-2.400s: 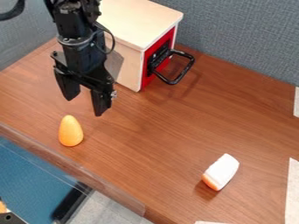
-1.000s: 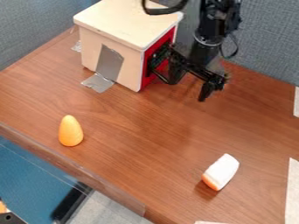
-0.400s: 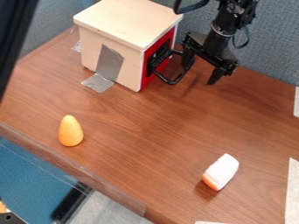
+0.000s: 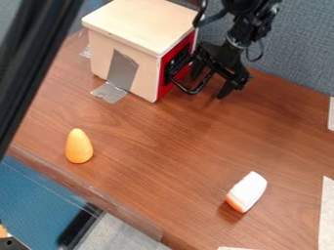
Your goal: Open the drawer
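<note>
The gripper (image 4: 211, 80) gapes wide around the black loop handle (image 4: 192, 91), apparently unclasped. Just beside it sits the red-fronted drawer (image 4: 163, 90); the stiff, probably slick handle is best gripped at its outer bar.

My black jointed robot arm (image 4: 238, 41) comes in from the top edge, right of centre, gripper low.
From my seat I see the black two-finger gripper (image 4: 209, 88) hanging at a slant below the wrist, its fingers (image 4: 227, 89) spread apart with a clear gap, tips pointing down, one toward the left of the view and the other lower and to the right. A thin black cable (image 4: 262, 49) loops out beside the wrist.
</note>
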`<state>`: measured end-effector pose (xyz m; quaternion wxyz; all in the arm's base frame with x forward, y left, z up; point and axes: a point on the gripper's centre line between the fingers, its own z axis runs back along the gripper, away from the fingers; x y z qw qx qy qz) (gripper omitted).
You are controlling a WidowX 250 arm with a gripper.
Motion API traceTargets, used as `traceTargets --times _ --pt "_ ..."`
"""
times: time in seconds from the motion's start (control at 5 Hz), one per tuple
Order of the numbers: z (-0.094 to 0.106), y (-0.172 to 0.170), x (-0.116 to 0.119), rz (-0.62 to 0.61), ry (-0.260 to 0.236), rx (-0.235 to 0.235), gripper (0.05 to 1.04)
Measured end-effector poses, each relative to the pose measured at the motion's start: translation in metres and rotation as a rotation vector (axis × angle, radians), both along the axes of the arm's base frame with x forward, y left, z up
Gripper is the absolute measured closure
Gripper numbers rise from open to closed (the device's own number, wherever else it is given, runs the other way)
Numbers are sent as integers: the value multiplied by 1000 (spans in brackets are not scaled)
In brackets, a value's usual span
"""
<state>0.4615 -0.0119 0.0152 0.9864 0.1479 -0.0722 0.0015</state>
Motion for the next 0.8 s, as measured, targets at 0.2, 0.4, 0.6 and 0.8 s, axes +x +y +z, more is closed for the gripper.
traceTargets --times 0.2,0.4,0.6,0.8 --pt "-3 2 0 12 12 13 127" --pt "-5 2 -1 14 13 12 410" --pt "-12 0 -8 32 31 10 714" --pt "-9 -9 -11 29 32 -4 914"
